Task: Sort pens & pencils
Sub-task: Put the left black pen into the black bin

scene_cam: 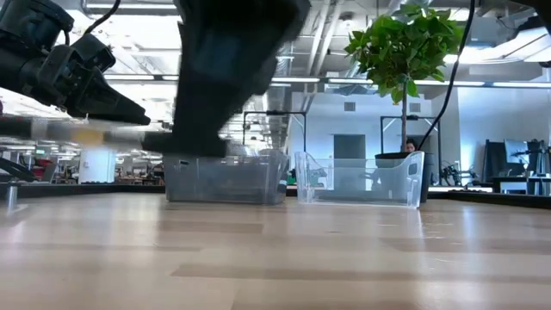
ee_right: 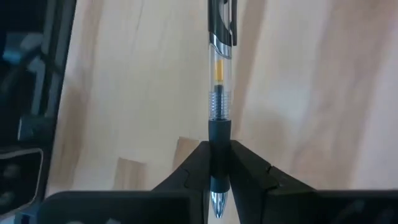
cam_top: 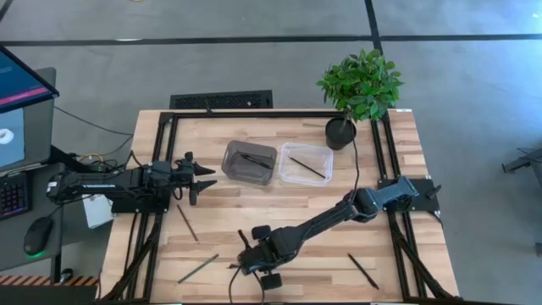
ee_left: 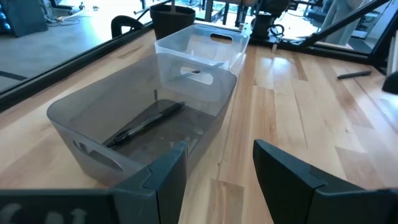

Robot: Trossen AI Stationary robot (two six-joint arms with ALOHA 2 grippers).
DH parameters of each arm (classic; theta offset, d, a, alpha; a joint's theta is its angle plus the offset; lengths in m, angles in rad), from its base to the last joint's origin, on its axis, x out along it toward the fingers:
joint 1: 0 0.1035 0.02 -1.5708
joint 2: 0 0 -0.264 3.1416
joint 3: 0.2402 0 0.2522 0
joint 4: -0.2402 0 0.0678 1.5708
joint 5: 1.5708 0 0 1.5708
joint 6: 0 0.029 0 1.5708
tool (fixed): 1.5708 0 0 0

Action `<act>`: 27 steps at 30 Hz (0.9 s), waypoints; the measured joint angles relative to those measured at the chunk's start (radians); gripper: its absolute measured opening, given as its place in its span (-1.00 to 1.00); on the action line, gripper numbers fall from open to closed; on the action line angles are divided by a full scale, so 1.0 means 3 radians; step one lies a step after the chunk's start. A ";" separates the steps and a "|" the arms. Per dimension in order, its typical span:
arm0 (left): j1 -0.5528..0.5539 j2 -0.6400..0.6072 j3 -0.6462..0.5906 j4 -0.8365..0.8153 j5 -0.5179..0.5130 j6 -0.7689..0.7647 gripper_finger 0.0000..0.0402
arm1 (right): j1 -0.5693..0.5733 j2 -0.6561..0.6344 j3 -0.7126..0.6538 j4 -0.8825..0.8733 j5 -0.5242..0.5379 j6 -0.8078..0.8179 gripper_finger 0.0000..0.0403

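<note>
My right gripper (cam_top: 254, 258) is over the table's near middle and is shut on a pen (ee_right: 218, 93) with a clear barrel and a black clip. My left gripper (ee_left: 221, 177) is open and hovers left of the grey tray (cam_top: 230, 157), touching nothing. One black pen (ee_left: 146, 124) lies on that tray's floor. The clear tray (cam_top: 292, 175) beside it holds one thin pencil (cam_top: 309, 167). Two pencils (cam_top: 188, 223) (cam_top: 198, 268) lie flat on the wood at the near left. A dark stick (cam_top: 362, 271) lies at the near right. My right gripper pinches the pen between its two fingers at the black grip section (ee_right: 218, 134), just behind the metal writing tip (ee_right: 217, 204). The clear barrel and the clip end stick out beyond the fingertips. In the low view a blurred level bar (scene_cam: 86, 135) under the arm stands above the tabletop.
A potted plant (cam_top: 360, 85) stands at the far right corner, behind the clear tray. A black metal frame (cam_top: 254, 114) runs along the table's far, left and right sides. Bare wood lies between the trays and the near edge. A monitor, keyboard and mouse sit off the table's left.
</note>
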 joint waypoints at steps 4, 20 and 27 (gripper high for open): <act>0.0000 0.0000 0.0001 -0.0004 0.0034 -0.0059 -0.14 | -0.0075 -0.0051 0.0111 -0.0208 0.0181 0.0064 -0.64; -0.0001 0.0000 0.0000 -0.0044 0.0337 -0.0067 -0.14 | -0.1029 -0.0478 0.0097 -0.0560 0.0366 -0.0092 -0.64; -0.0001 0.0026 0.0000 -0.0046 0.0341 -0.0066 -0.14 | -0.1544 -0.0507 0.0096 -0.0587 0.0364 -0.0265 -0.64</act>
